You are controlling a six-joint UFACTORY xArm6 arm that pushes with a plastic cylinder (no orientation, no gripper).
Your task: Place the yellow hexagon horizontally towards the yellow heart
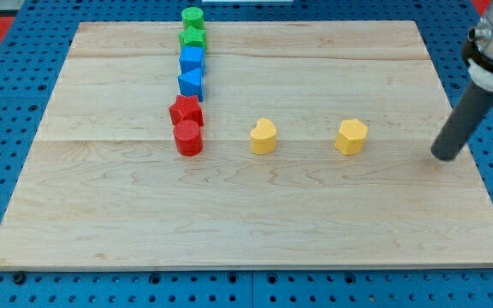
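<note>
The yellow hexagon (351, 136) stands on the wooden board right of centre. The yellow heart (264, 136) stands to its left at about the same height in the view, with a gap of roughly one block's width and a half between them. My tip (442, 156) rests on the board near its right edge, to the right of the hexagon and slightly lower in the view, well apart from it. The dark rod slants up to the view's top right.
A column of blocks runs down the board's left-centre: a green cylinder (193, 17), a green block (193, 36), a blue block (192, 60), a blue triangle (191, 82), a red star-like block (186, 110) and a red cylinder (187, 138). The board's right edge (478, 162) is close to my tip.
</note>
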